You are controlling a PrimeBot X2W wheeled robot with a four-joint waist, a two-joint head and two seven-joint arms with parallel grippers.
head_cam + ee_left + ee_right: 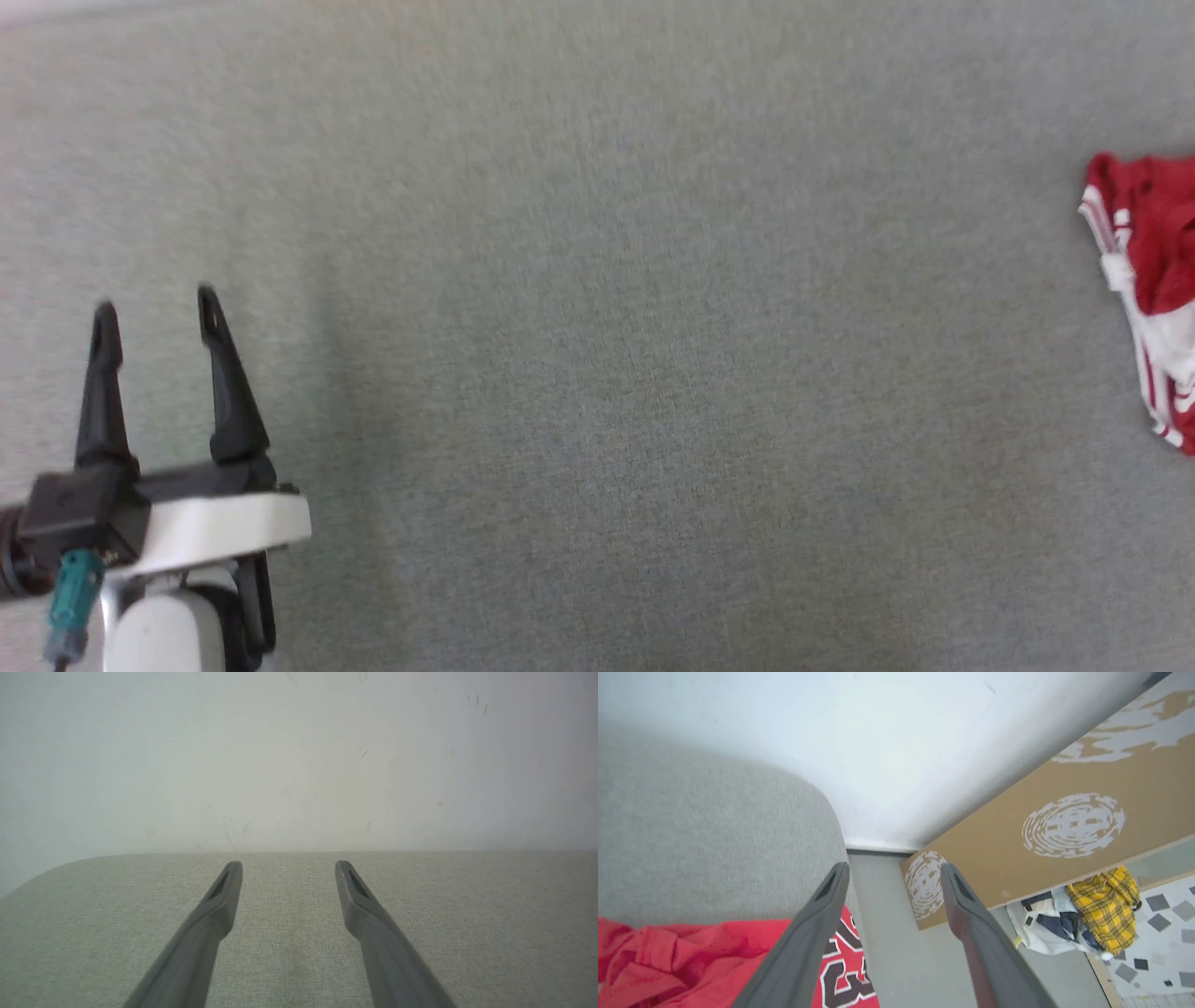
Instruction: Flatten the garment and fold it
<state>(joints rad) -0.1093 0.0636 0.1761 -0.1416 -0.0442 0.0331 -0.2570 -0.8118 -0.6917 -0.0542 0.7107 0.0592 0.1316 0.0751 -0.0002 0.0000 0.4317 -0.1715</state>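
Bulls jersey is bunched at the right edge of the table, so my right claw hangs over it, spread and empty. I'd guess that's to line up a grab. Left claw sits open too, well apart from it.

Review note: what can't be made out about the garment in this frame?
Head view: the garment is cut off by the right edge and blurred; its full outline unknown.
Right wrist view: a finger of the right gripper covers part of its lettering; the bottom edge crops the rest.
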